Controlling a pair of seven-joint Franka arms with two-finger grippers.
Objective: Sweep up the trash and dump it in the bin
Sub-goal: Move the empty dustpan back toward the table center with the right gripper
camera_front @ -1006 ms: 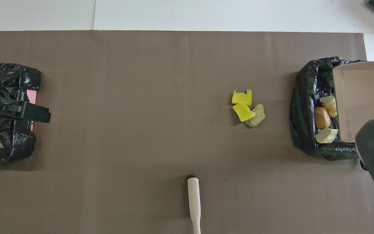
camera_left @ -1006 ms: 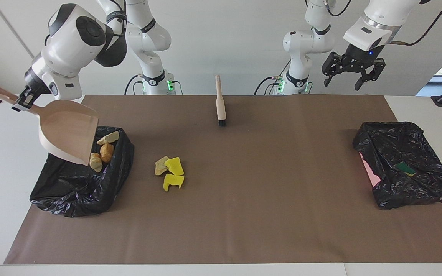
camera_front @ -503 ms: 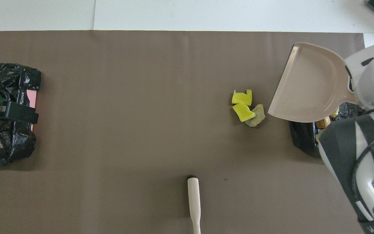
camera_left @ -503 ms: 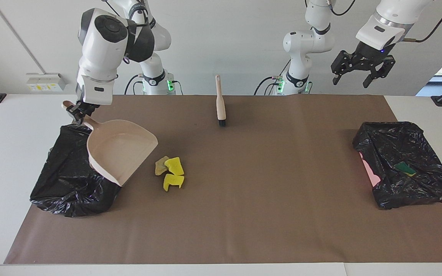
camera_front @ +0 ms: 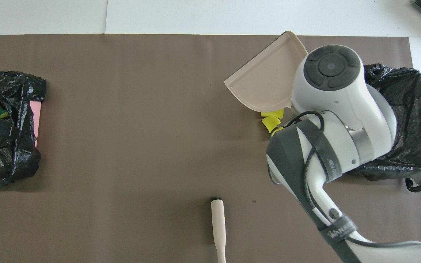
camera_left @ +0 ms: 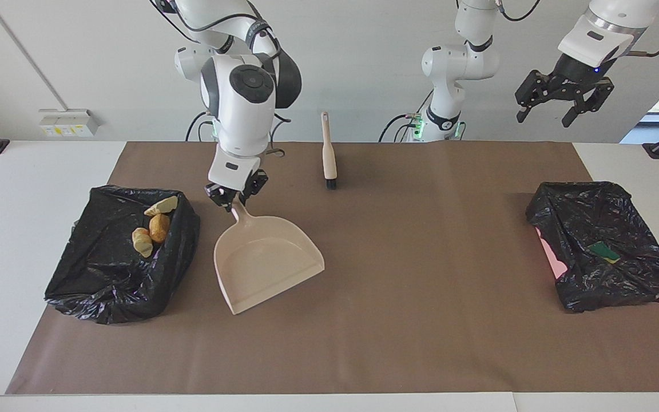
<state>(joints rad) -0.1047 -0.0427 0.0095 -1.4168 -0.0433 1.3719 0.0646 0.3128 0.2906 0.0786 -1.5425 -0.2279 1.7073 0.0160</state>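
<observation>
Beige plastic dustpan (camera_left: 266,260) hung from the right gripper (camera_left: 234,197), whose fingers were pinched on the handle; the pan was over the brown mat (camera_left: 398,320), beside the black-lined bin (camera_left: 106,280) at the right arm's end of the table. Three tan bread-like chunks (camera_left: 152,229) lay inside that bin. In the overhead view, yellow sponge scraps (camera_front: 272,119) showed on the mat, partly covered by the pan and the right arm. The brush (camera_left: 328,151) lay nearer the robots. The left gripper (camera_left: 564,100), fingers spread, waited high above the second bin (camera_left: 598,274), which held a green-and-yellow sponge piece (camera_left: 604,252).
</observation>
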